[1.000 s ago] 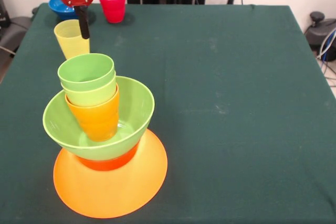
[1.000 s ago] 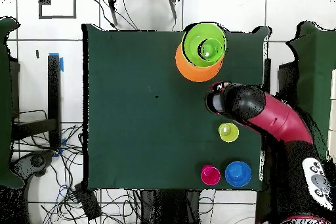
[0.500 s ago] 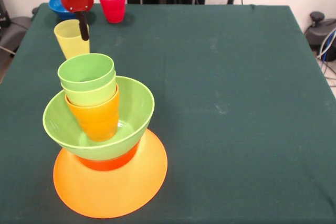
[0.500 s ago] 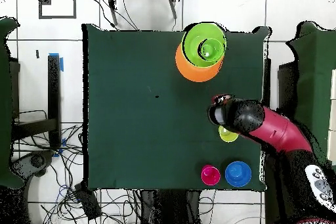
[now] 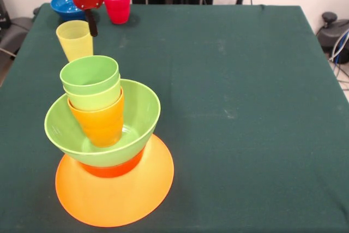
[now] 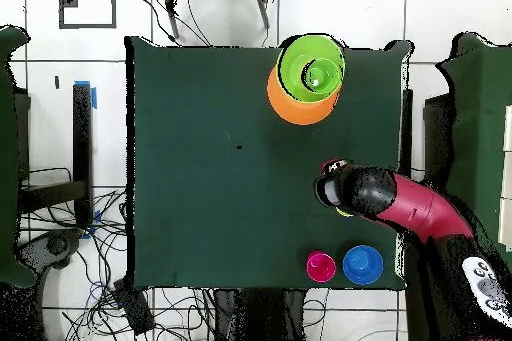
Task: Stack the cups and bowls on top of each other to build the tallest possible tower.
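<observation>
Green-clothed bench point(image 5: 245, 107) | near: tower point(image 5: 103, 135), lime cup topmost on the orange base bowl | yellow cup point(image 5: 74, 39) upright behind it | far: pincer point(image 5: 92, 25) has swung over that cup from beside it, grip state I cannot tell; I expect it stacked next.

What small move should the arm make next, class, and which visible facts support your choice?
Probably lower the gripper onto the yellow cup to grasp it. That cup stands alone on the table, apart from the tower, and the gripper hangs just beside its rim; in the overhead view the arm covers it. The red cup and blue bowl lie farther off.
</observation>
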Controlling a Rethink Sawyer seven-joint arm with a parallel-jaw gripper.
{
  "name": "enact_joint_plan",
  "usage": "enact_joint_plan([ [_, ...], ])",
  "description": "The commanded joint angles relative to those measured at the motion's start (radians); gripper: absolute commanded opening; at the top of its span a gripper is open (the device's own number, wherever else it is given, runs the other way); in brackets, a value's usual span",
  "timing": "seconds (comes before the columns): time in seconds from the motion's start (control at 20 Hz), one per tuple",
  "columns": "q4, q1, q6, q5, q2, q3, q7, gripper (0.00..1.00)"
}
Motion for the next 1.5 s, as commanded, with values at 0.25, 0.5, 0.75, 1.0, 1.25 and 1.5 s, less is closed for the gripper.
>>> enact_joint_plan([
  [0.25, 0.039, -0.019, -0.019, -0.152, 0.052, 0.12, -0.223, 1.0],
  [0.5, 0.025, -0.021, -0.044, -0.209, 0.07, 0.117, -0.207, 1.0],
  [0.75, 0.031, -0.034, -0.052, -0.258, 0.064, 0.12, -0.206, 1.0],
  [1.0, 0.044, -0.035, -0.08, -0.296, 0.062, 0.128, -0.187, 1.0],
  [1.25, 0.037, -0.042, -0.094, -0.326, 0.069, 0.136, -0.184, 1.0],
  [1.5, 0.022, -0.064, -0.126, -0.348, 0.104, 0.166, -0.191, 1.0],
])
